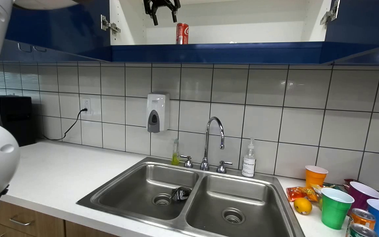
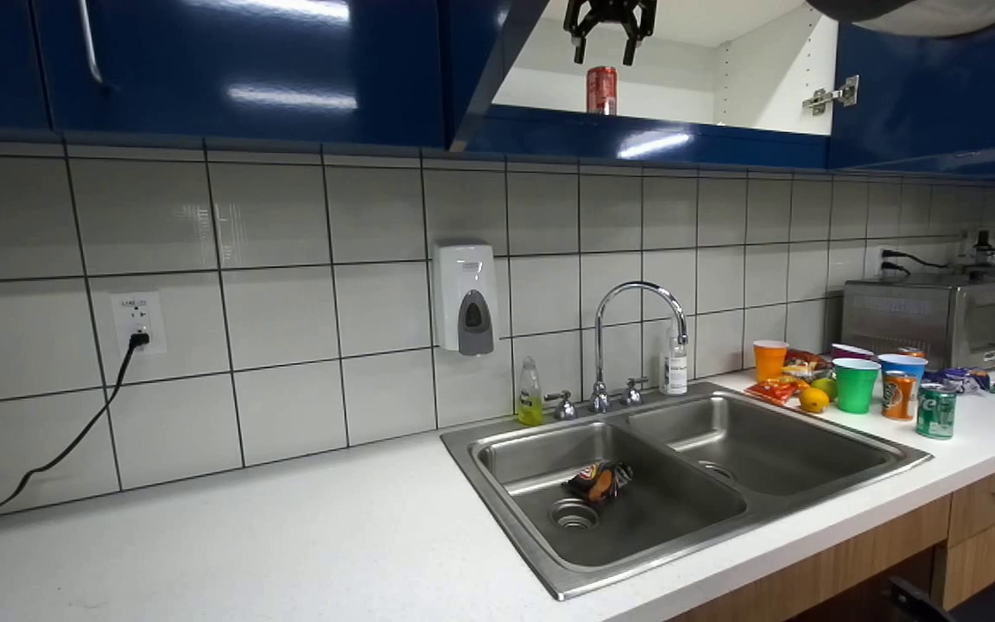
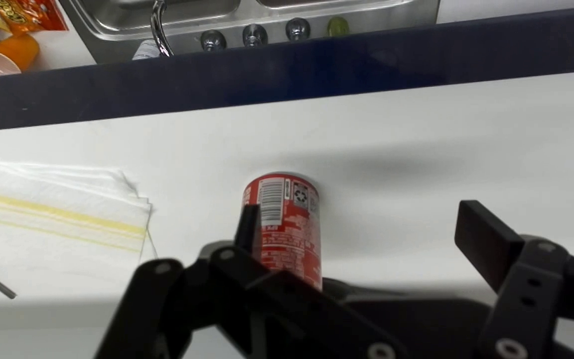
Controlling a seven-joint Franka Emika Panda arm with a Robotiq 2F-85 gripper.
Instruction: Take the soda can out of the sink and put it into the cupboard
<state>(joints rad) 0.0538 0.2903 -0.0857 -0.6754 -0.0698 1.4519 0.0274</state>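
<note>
The red soda can [image 1: 182, 33] stands upright on the cupboard's floor near its front edge; it also shows in an exterior view [image 2: 601, 91] and the wrist view [image 3: 293, 234]. The cupboard [image 1: 215, 52] has its blue doors open and a white interior. My gripper [image 1: 165, 21] is open and empty, above the can in both exterior views [image 2: 605, 59]. In the wrist view my gripper [image 3: 366, 229] has its fingers wide apart, one finger overlapping the can's side. The steel sink [image 1: 191, 200] is below; a dark wrapper [image 1: 180, 193] lies in one basin.
Open cupboard doors [image 1: 58, 29] flank the opening. White folded towels [image 3: 58, 209] lie on the cupboard floor beside the can. The faucet [image 1: 207, 141] and soap bottles stand behind the sink. Cups, snack bags and other cans, including a green can [image 2: 935, 410], stand on the counter.
</note>
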